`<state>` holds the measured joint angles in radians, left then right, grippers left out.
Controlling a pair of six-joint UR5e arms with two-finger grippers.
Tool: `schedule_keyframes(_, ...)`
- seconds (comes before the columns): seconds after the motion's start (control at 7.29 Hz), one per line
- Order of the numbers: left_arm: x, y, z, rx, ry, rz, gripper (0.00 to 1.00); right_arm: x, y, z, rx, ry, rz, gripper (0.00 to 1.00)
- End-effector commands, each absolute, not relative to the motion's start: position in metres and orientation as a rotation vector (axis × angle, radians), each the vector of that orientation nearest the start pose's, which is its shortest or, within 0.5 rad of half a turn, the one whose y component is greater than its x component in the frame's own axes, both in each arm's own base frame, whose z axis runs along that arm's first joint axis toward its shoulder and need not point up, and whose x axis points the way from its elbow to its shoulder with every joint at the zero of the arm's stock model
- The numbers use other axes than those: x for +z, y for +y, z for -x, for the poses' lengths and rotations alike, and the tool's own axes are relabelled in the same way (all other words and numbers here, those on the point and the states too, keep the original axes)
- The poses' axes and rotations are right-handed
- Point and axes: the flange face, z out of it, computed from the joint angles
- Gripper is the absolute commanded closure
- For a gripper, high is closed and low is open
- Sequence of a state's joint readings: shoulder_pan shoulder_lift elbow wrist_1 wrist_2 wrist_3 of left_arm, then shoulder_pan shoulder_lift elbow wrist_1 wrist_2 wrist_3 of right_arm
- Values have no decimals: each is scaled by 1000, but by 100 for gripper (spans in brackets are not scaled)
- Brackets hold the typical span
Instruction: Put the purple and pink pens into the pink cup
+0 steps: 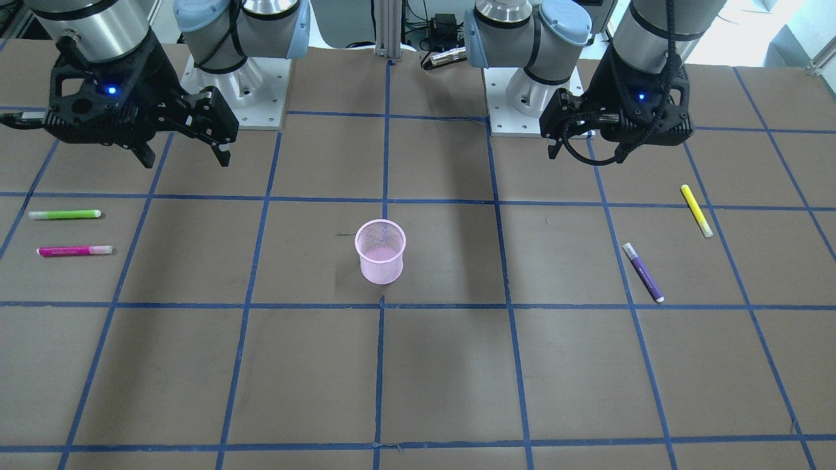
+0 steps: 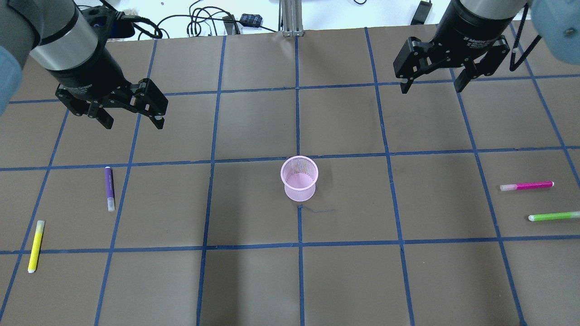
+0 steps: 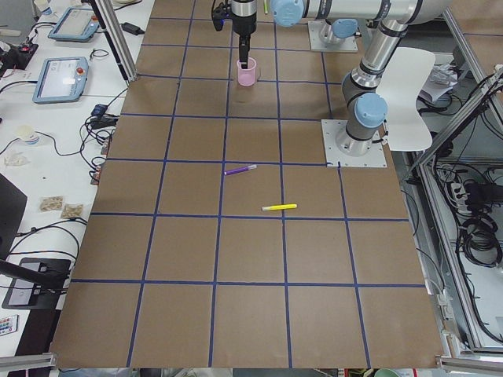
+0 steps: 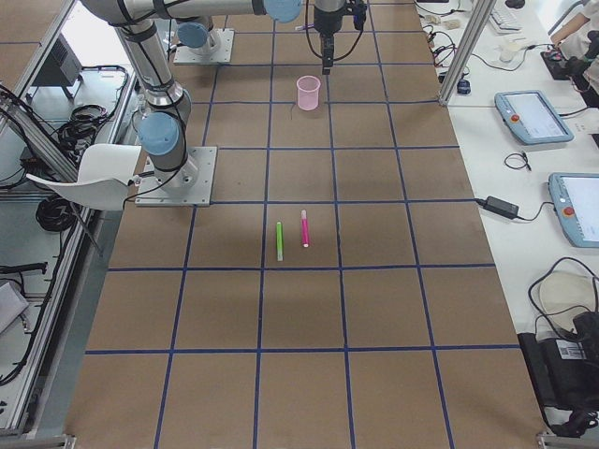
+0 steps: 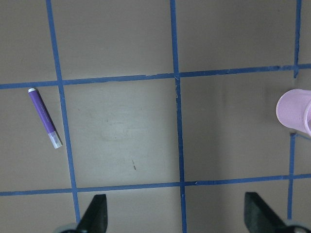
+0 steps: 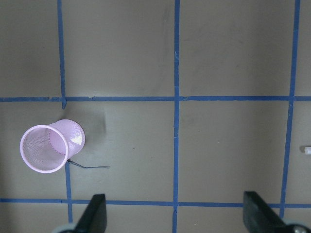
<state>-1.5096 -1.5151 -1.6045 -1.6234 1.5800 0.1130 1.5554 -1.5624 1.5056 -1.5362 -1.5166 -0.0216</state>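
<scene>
We find the pink cup (image 2: 299, 179) upright at the middle of the desk (image 2: 253, 280). Seen from overhead, the purple pen (image 2: 109, 188) lies flat at the cup's 9 o'clock, well apart, with a yellow pen (image 2: 36, 246) farther out toward 8. The pink pen (image 2: 528, 185) lies at 3 o'clock, with a green pen (image 2: 553, 216) near it at its 5. Our left gripper (image 2: 133, 122) hangs at 10 o'clock and our right gripper (image 2: 430, 86) at 2, both with jaws spread wide and holding nothing.

Pink cup (image 5: 295, 112) cropped at left wrist view's edge, pen tip (image 6: 306, 150) barely inside right wrist view
</scene>
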Motion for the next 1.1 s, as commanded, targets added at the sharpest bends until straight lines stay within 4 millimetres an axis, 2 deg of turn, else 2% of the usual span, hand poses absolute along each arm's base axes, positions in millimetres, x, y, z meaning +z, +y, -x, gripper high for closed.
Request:
schedule_keyframes(0.0,493,-472,104,52,3134,-72,0,512,-499,-131,-35,3088,10,0)
schedule_keyframes(0.82,493,-479,103,9,3148,-61,0,510,-499,-129,-9,3091,21,0)
schedule_keyframes(0.96,489,-485,95,5,3137,-41,0,513,-500,-125,-25,3088,151,0)
